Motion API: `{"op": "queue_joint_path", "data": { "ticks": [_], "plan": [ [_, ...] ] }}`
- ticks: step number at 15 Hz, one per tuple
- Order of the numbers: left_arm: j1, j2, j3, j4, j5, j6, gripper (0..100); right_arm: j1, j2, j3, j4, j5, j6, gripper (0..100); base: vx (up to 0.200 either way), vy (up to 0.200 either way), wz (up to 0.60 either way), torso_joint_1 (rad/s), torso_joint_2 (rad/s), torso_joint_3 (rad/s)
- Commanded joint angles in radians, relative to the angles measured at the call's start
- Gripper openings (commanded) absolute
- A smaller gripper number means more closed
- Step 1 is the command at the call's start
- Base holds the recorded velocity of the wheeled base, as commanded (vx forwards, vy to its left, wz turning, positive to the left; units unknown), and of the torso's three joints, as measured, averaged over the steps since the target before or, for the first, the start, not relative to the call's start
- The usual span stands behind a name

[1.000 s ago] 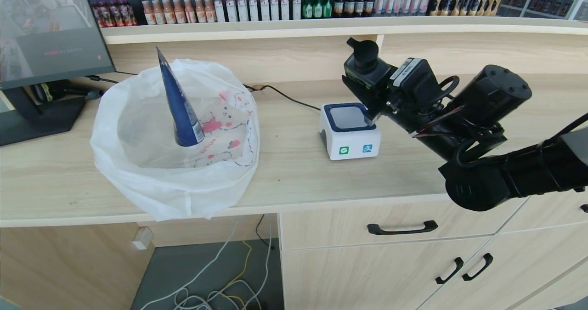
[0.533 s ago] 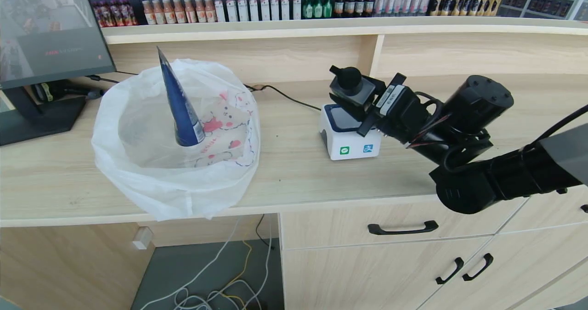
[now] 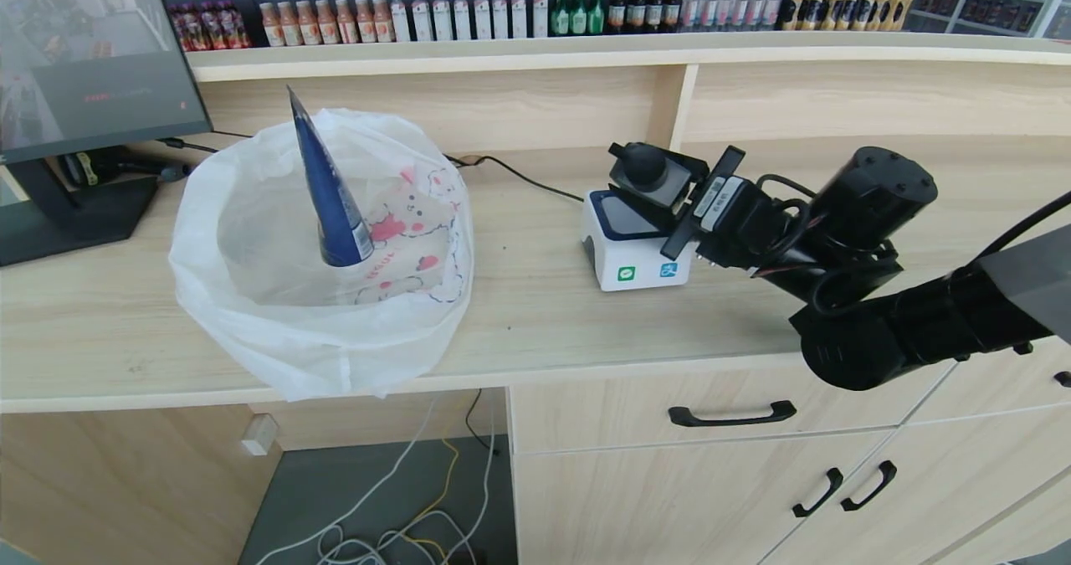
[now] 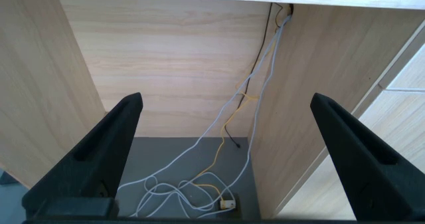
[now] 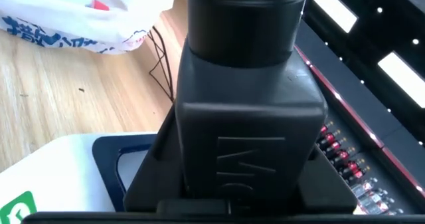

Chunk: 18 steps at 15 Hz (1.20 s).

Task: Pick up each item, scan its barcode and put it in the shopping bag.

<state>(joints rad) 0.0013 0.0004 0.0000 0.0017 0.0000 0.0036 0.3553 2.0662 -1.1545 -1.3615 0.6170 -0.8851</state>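
My right gripper [image 3: 674, 192] is shut on a black bottle [image 3: 644, 170] with a round cap, holding it tilted just over the top window of the white and blue scanner [image 3: 629, 257]. In the right wrist view the black bottle [image 5: 248, 124] stands close above the scanner [image 5: 60, 177]. The white shopping bag [image 3: 251, 297] sits open on the counter's left half, and a blue tube [image 3: 329, 197] stands upright in it. My left gripper [image 4: 226, 161] hangs open below the counter, with nothing between its fingers [image 4: 99, 161].
A monitor [image 3: 84, 54] on a black stand occupies the counter's far left. A black cable [image 3: 519, 176] runs from behind the bag to the scanner. Drinks [image 3: 535, 8] line the raised back ledge. Drawers with black handles [image 3: 732, 418] sit below; loose cables [image 4: 219, 177] lie under the counter.
My right arm has come down and to the left with the black bottle, from above the scanner's right rear to just over its top. The bag and tube have not moved.
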Motion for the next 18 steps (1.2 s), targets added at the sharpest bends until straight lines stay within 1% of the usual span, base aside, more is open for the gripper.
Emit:
{"op": "queue_joint_path", "data": {
  "ticks": [1, 18],
  "plan": [
    [0.0, 0.0, 0.0, 0.0, 0.0, -0.001, 100, 0.004, 0.006, 0.001, 0.002, -0.003, -0.002, 0, 0.0, 0.0, 0.0, 0.0, 0.0, 0.0],
    [0.0, 0.0, 0.0, 0.0, 0.0, 0.001, 100, 0.002, 0.008, 0.015, 0.004, -0.003, 0.003, 0, 0.0, 0.0, 0.0, 0.0, 0.0, 0.0]
  ]
}}
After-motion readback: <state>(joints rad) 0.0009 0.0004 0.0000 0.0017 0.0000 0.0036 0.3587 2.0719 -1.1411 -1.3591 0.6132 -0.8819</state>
